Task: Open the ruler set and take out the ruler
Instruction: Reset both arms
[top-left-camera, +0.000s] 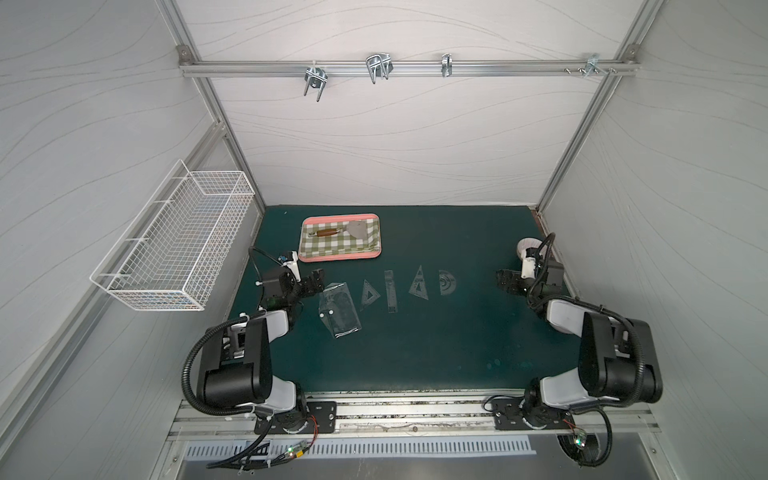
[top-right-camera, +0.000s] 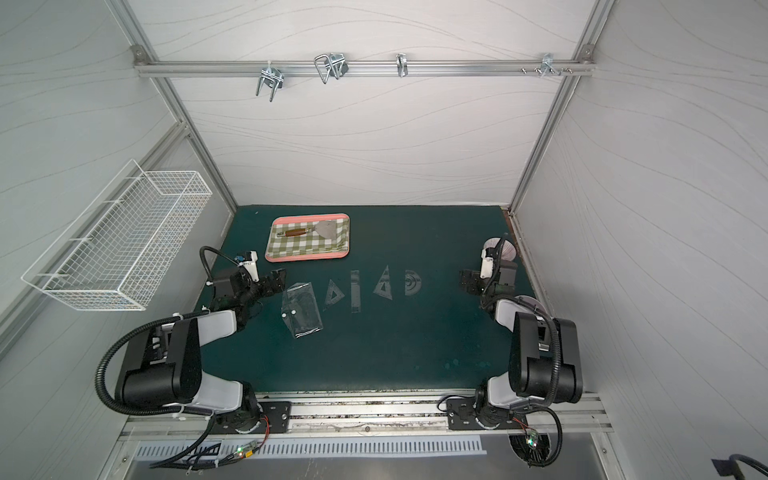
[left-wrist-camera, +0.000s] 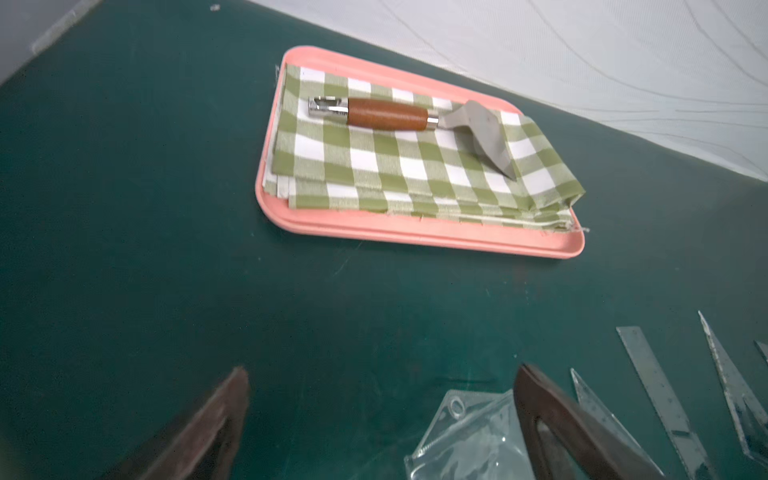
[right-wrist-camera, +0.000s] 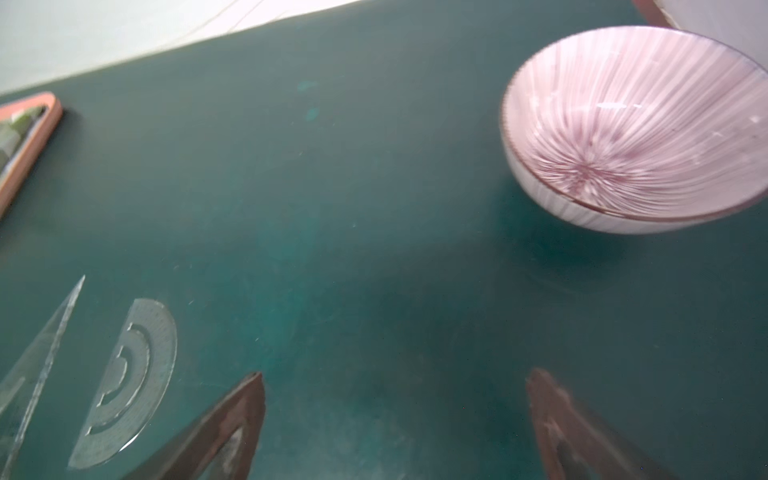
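The ruler set, a see-through pouch with white snap dots, lies flat on the green mat at the left. To its right, outside it, lies a row of clear pieces. These are a small triangle, the straight ruler, a larger triangle and a protractor. My left gripper is open just left of the pouch's far corner, holding nothing. My right gripper is open over bare mat right of the protractor.
A pink-rimmed tray with a folded checked cloth and a wooden-handled scraper stands behind the pouch. A pink ribbed bowl sits at the far right by the wall. A white wire basket hangs on the left wall.
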